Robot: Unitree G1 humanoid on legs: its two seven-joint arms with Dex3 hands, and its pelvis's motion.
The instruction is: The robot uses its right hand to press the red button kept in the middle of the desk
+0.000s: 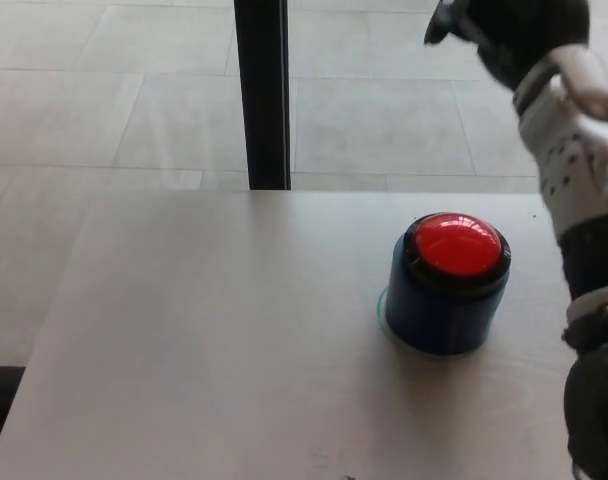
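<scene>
A red dome button [457, 243] sits on top of a round blue base [443, 310], right of the middle of the grey desk [204, 340]. My right hand [509, 25] is raised high above and behind the button, at the top right edge of the head view, well clear of it. The frame edge cuts most of the hand off. Its white and silver forearm [584, 130] runs down the right side. My left hand does not show.
A black vertical post [261, 95] stands just behind the desk's far edge. Pale floor tiles [104, 90] lie beyond. The desk's left edge runs diagonally at the lower left.
</scene>
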